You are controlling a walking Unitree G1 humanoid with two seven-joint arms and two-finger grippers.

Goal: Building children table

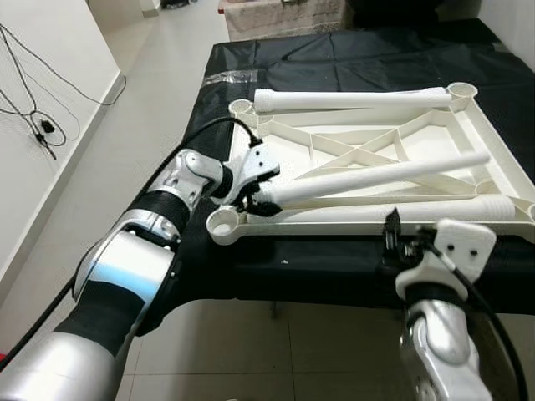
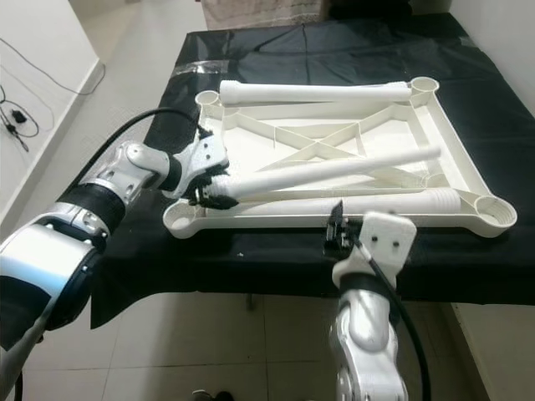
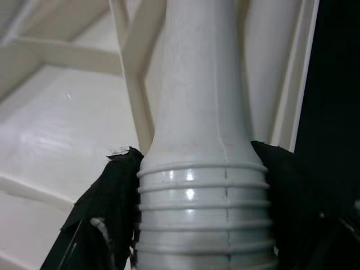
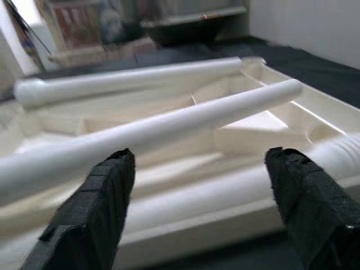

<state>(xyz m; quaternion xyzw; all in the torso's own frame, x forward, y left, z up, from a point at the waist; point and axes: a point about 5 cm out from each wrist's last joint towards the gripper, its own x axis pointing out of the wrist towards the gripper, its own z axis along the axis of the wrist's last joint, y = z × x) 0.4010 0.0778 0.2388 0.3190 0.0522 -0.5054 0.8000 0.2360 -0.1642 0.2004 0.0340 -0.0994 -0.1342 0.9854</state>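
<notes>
One leg (image 1: 376,177), held over the upturned tabletop (image 1: 435,138) on the black-draped counter (image 1: 351,58), is clamped at its threaded 9 o'clock end by the left gripper (image 1: 251,199) and could cross-thread in the corner socket (image 1: 224,222) if tilted, while the right gripper (image 1: 391,236) waits, jaws wide, at 6 o'clock.

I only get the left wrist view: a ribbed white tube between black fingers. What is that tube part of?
Observer: It is a table leg, held slantwise above an upside-down white tabletop; the left gripper clamps its threaded end.
Operator: Are there other legs?
Observer: Two more: one along the far edge, one along the near edge.
Operator: Where is the other arm?
Observer: The right gripper hovers open at the near edge, holding nothing.
</notes>
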